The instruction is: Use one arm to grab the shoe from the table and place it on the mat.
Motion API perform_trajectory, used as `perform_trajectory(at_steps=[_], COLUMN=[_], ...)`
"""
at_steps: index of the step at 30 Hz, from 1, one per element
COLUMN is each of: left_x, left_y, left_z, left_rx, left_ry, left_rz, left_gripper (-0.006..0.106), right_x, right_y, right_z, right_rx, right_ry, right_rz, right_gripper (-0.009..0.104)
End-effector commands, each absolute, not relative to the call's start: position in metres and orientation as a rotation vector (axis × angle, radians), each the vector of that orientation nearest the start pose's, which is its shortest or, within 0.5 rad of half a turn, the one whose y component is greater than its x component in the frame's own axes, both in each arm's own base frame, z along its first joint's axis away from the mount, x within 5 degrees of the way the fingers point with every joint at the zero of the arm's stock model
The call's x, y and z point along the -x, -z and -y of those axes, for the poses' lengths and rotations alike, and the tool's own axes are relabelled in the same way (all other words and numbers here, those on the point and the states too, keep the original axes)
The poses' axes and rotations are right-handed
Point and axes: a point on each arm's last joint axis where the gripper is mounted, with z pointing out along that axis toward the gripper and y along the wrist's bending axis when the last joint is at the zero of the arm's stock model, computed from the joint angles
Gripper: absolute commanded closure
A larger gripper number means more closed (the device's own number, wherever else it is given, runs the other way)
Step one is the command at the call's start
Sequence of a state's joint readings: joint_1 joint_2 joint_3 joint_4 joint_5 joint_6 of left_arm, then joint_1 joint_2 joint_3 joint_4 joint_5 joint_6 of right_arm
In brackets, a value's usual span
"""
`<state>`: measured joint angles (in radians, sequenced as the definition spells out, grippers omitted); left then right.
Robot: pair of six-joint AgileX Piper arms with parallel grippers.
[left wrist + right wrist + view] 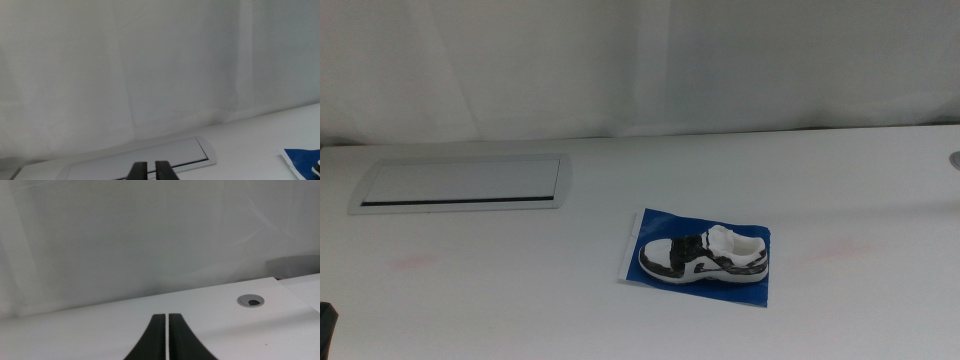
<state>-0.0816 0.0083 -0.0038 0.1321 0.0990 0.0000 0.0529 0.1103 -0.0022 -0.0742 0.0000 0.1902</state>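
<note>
The black-and-white shoe (703, 257) lies on its sole on the blue mat (650, 225), toe to the left, in the middle view on the white table (640, 310). A corner of the mat (301, 159) shows in the left wrist view. My left gripper (150, 171) is shut and empty, away from the shoe; only a dark corner of it (326, 330) shows at the bottom left of the middle view. My right gripper (167, 336) is shut and empty, and out of the middle view.
A long pale grey metal-framed panel (460, 184) lies at the table's back left and also shows in the left wrist view (150, 157). A round grey cable grommet (251, 300) sits in the table at the right. A white curtain (640, 60) hangs behind.
</note>
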Motion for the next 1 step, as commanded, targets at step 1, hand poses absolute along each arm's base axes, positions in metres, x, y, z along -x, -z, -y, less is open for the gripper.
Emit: perform_trajectory(at_steps=[1], left_x=[-0.0555], left_y=[-0.1936], left_z=[0.0032], left_rx=[-0.144], left_ry=[-0.038], left_rz=[-1.58], left_gripper=[0.103], right_x=[-0.0656], right_y=[-0.1943], right_z=[-0.0032], right_rx=[-0.051], right_ry=[-0.124], right_rz=[-1.631], right_gripper=[0.098])
